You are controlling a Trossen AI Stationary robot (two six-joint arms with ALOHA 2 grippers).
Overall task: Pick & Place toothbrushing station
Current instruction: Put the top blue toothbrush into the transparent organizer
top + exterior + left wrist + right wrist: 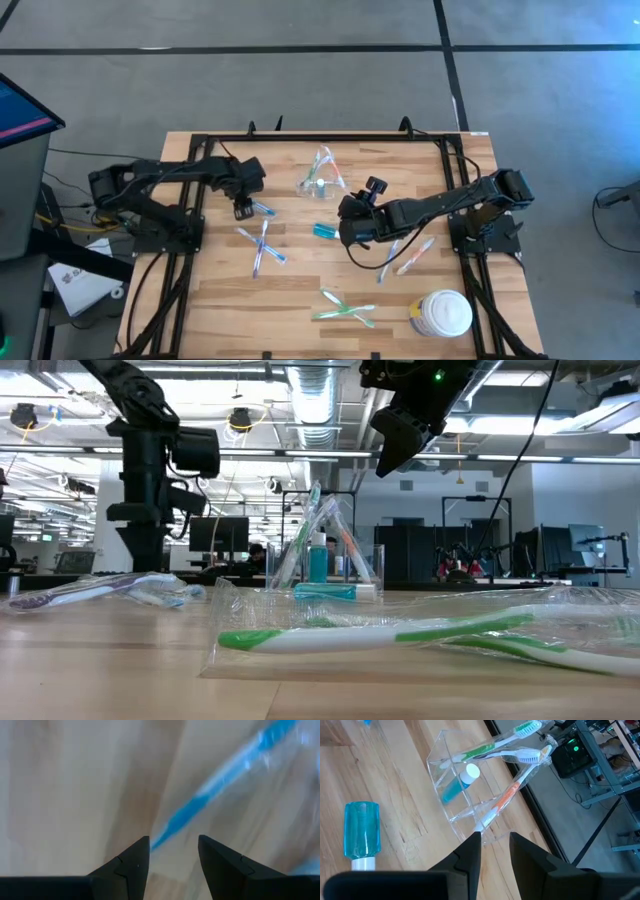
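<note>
Hovering left claw (173, 857), seemingly over blue toothbrush (220, 802)

Clear holder (322, 180): one, on table (210, 310). Toothbrushes standing in holder (512, 750): three, seen from right wrist view, one green, one white, one orange. Teal tubes: two, one in holder (460, 782), one lying on table (324, 231). Wrapped toothbrushes loose on table: left group (262, 245) about three, bluish; front pair (345, 308) two, green; right group (405, 255) two; exact count unclear. White jar (441, 314): one.
</note>
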